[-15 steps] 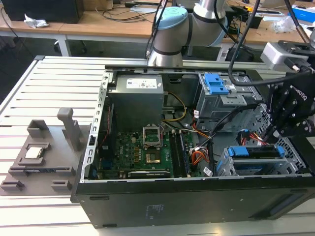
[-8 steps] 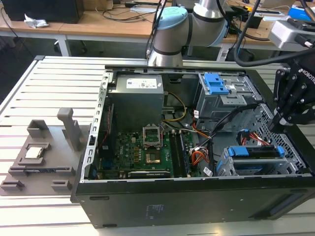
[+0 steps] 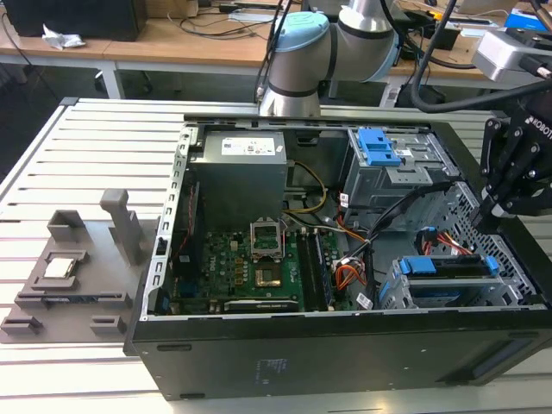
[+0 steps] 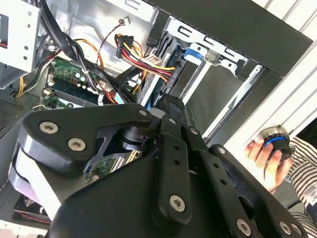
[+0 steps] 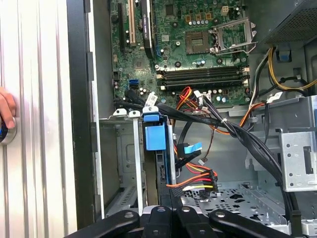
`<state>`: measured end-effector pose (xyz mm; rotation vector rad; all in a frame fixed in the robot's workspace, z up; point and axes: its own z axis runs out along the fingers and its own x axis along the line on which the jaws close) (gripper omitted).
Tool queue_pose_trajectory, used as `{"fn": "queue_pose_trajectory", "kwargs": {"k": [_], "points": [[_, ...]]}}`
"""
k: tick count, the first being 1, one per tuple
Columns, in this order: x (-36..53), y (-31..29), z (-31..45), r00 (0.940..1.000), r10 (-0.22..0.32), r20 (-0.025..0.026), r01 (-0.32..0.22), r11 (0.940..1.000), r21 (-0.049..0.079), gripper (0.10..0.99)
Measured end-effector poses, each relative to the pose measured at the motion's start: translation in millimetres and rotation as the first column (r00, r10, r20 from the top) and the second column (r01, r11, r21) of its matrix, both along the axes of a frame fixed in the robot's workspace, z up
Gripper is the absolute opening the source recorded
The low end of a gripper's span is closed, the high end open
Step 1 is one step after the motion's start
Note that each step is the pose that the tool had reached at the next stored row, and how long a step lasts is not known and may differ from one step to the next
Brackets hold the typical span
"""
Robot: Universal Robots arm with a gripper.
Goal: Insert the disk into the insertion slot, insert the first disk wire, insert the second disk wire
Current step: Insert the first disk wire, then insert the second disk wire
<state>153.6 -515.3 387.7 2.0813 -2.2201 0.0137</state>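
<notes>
The tool (image 5: 171, 210) is pressed together near the black plug of the first disk wire (image 5: 195, 180), just at the end of the disk (image 5: 154, 135). The disk is seated in the insertion slot (image 3: 395, 291). A blue-plugged wire (image 5: 192, 147) hangs loose nearby. I judge the first-wire step to be in hand; seating the plug calls for squaring it to its socket, then a straight push.

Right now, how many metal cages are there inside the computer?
2. A tall cage with a blue latch sits by the far wall; a low cage with the blue-framed disk sits near the hand, at the exterior view's right. Others may be hidden.
</notes>
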Motion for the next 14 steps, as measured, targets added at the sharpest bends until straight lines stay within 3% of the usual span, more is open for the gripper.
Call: {"fn": "queue_pose_trajectory", "kwargs": {"k": [8,9,10,11,14], "points": [[0.0,0.0,0.1,1.0000,0.000,0.0000,0.000,1.0000,0.000,0.114],[0.0,0.0,0.2,1.0000,0.000,0.0000,0.000,1.0000,0.000,0.235],[0.0,0.0,0.2,1.0000,0.000,0.0000,0.000,1.0000,0.000,0.235],[0.0,0.0,0.1,1.0000,0.000,0.0000,0.000,1.0000,0.000,0.302],[-5.9,0.3,-2.7,1.0000,0.004,0.0000,-0.004,1.0000,0.000,0.302]]}}
